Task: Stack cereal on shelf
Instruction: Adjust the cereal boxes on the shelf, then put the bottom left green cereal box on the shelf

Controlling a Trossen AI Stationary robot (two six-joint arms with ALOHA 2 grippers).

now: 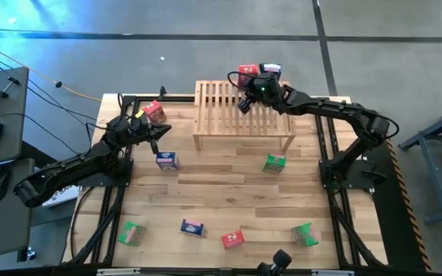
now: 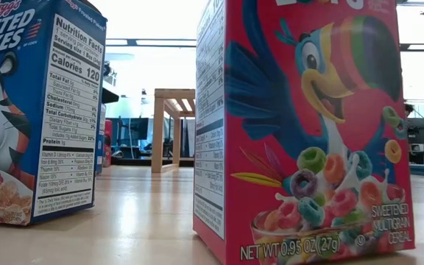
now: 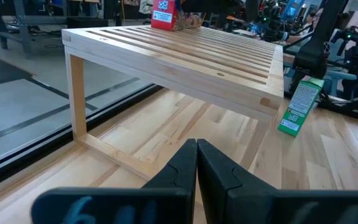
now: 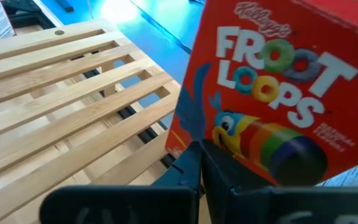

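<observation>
The light-wood slatted shelf (image 1: pixel 244 115) stands at the table's far middle. A red Froot Loops box (image 1: pixel 248 73) and a blue box (image 1: pixel 272 70) stand at its far edge. My right gripper (image 1: pixel 245 104) is over the shelf, shut, with the red box (image 4: pixel 272 93) close in front of its fingers (image 4: pixel 191 168). My left gripper (image 1: pixel 159 132) hovers left of the shelf, shut and empty (image 3: pixel 196 165), between a red box (image 1: pixel 156 113) and a blue box (image 1: pixel 166 160) on the table. My right gripper's shut fingertips stand against the lower part of the red box (image 4: pixel 229 149) in the right wrist view. I cannot tell whether they touch it. The box stands on the shelf's slats.
More boxes lie on the table: green (image 1: pixel 275 162), green (image 1: pixel 131 233), blue (image 1: pixel 192 227), red (image 1: pixel 232 239), green (image 1: pixel 305 234). The near blue (image 2: pixel 35 110) and red (image 2: pixel 308 132) boxes fill the low view. Black frame rails run along both table sides.
</observation>
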